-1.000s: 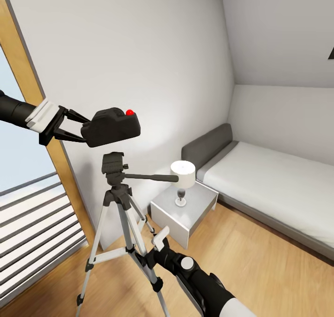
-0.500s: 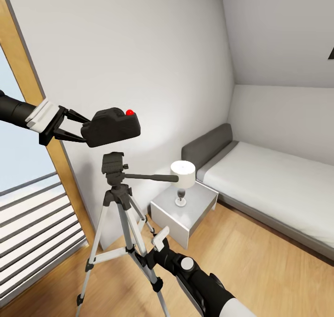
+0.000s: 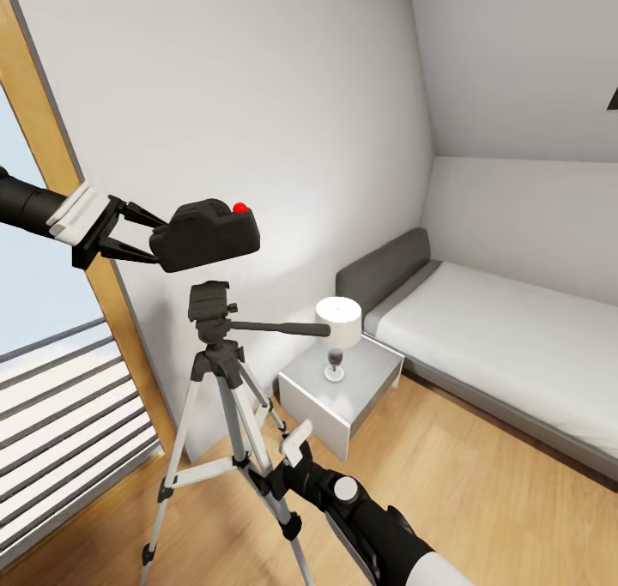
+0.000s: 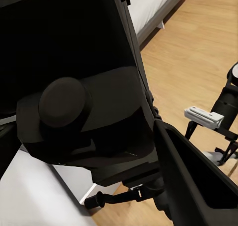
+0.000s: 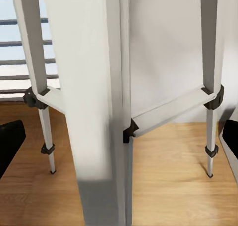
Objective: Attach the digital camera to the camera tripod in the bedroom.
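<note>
While clamped in the left gripper (image 3: 142, 241) fingers, small black boxy digital camera (image 3: 206, 234) just above tall silver-legged camera tripod (image 3: 219, 380) head, long axis level; right fingers' state untellable.

The light wooden floor (image 3: 481, 483) carries the camera tripod (image 3: 225, 397), a grey bedside table (image 3: 343, 389) and the bed (image 3: 506, 337) along the wall.

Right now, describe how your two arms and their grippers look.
Left arm: black tube, white cuff, black gripper with thin angled linkage fingers. Right arm: glossy black segments, round white joint cap, white wrist piece; its black fingers edge the wrist view.
</note>
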Controlling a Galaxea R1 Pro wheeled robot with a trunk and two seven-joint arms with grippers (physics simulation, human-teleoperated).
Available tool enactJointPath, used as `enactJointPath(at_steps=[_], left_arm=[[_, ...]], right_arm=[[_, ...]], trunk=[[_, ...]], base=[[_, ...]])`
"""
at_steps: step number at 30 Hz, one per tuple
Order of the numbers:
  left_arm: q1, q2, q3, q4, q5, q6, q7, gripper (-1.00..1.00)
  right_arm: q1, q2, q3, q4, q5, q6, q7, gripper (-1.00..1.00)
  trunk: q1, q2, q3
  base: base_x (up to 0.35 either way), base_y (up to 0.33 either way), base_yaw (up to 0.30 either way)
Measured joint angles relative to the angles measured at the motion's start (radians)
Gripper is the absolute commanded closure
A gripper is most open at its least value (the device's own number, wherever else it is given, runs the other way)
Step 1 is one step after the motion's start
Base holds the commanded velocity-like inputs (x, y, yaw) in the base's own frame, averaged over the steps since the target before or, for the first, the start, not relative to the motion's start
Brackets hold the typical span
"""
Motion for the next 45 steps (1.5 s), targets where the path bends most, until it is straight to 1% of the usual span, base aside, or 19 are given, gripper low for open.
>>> enactJointPath(at_steps=[7, 12, 30, 31, 45], left_arm=[[0.000, 0.003, -0.001, -0.005, 0.000, 0.000, 0.000, 1.00], [0.000, 0.005, -0.001, -0.007, 0.000, 0.000, 0.000, 1.00], [0.000, 0.006, 0.000, -0.007, 0.000, 0.000, 0.000, 1.00], [0.000, 0.006, 0.000, -0.007, 0.000, 0.000, 0.000, 1.00], [0.000, 0.006, -0.001, -0.007, 0.000, 0.000, 0.000, 1.00]], right_arm=[[0.000, 0.000, 0.035, 0.001, 0.001, 0.000, 0.000, -1.00], [0.000, 0.000, 0.046, 0.001, 0.001, 0.000, 0.000, -1.00], [0.001, 0.000, 0.054, 0.003, 0.001, 0.002, -0.001, -1.00], [0.001, 0.000, 0.054, 0.003, 0.001, 0.001, -0.001, 1.00], [0.000, 0.000, 0.055, 0.003, 0.002, -0.001, -0.001, 1.00]], trunk=[[0.000, 0.000, 0.000], [0.000, 0.000, 0.000], [0.000, 0.000, 0.000], [0.000, 0.000, 0.000], [0.000, 0.000, 0.000]], base=[[0.000, 0.000, 0.000], [0.000, 0.000, 0.000], [0.000, 0.000, 0.000], [0.000, 0.000, 0.000], [0.000, 0.000, 0.000]])
